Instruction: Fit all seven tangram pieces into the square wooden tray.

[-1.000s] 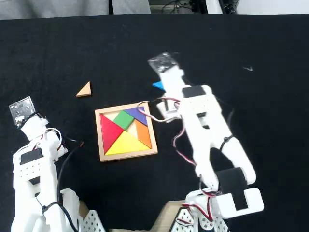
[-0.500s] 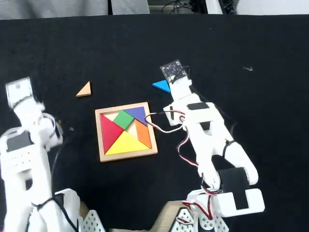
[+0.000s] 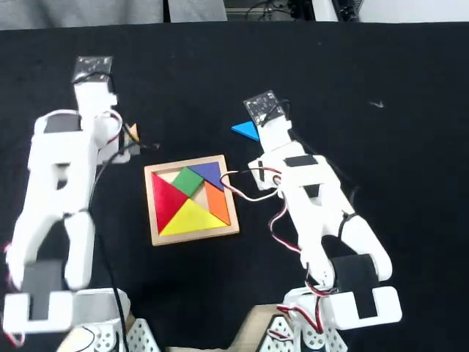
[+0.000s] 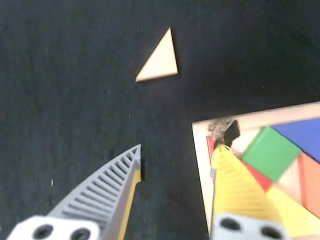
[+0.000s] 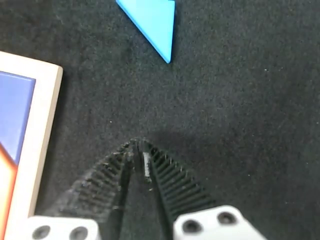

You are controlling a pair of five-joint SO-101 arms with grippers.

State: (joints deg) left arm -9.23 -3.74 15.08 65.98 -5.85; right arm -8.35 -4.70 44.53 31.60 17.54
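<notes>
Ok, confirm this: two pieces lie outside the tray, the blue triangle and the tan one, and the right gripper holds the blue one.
Not quite. The right gripper is shut on nothing: the right wrist view shows the blue triangle lying on the table, apart from the gripper. Both it and the tan triangle do lie outside the tray.
</notes>
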